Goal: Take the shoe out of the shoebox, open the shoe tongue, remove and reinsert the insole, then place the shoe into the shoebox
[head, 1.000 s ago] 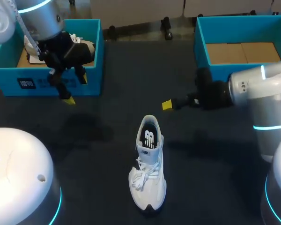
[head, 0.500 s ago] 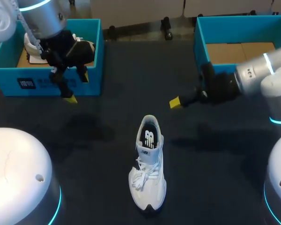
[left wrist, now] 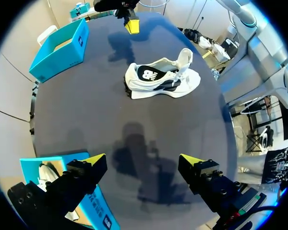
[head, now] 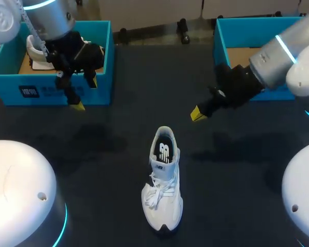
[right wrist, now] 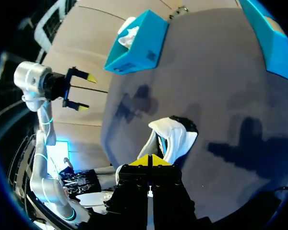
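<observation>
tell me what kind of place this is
Probably a robotics lab bench: the left arm and right arm hang over a dark table with a white sneaker, a left shoebox and a right shoebox, both blue.

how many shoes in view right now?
2. One white shoe stands mid-table; a second shoe lies in the left shoebox, partly hidden. The right shoebox shows none.

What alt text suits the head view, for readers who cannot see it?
A white shoe stands central on the table, toe toward the camera. The left pincer, open, hangs before the left shoebox, which holds another shoe; the right pincer, shut, hangs near the right shoebox.
</observation>
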`<act>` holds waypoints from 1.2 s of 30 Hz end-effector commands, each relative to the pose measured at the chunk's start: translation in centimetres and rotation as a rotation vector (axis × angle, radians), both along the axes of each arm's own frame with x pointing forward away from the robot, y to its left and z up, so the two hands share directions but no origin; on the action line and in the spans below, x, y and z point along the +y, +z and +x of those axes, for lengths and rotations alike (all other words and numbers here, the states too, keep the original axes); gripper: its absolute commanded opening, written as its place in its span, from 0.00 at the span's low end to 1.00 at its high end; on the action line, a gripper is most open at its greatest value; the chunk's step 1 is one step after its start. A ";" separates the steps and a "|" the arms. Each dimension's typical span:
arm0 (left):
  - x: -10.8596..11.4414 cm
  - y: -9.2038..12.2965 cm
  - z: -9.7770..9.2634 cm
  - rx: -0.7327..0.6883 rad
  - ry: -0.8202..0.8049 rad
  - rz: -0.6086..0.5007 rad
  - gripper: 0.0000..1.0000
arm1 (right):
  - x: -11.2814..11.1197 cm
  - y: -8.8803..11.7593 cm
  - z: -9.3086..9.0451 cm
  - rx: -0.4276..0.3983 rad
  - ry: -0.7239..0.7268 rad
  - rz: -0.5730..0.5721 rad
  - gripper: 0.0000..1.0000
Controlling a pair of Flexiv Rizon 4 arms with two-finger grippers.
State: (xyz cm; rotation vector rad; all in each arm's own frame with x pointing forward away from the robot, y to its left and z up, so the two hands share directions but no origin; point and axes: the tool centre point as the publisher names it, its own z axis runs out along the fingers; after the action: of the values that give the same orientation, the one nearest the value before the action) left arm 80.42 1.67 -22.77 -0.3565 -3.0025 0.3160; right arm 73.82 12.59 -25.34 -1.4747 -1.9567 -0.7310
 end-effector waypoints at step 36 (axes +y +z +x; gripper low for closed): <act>4.4 1.3 4.0 -0.064 -0.305 0.025 1.00 | 8.2 2.0 -3.2 -0.125 -0.145 -0.547 0.00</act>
State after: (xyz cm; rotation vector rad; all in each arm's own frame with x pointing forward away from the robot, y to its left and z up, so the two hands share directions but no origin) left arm 84.42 5.70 -21.81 -0.8118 -2.9497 0.2514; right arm 71.33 19.82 -23.17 -1.8435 -2.2021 -0.4497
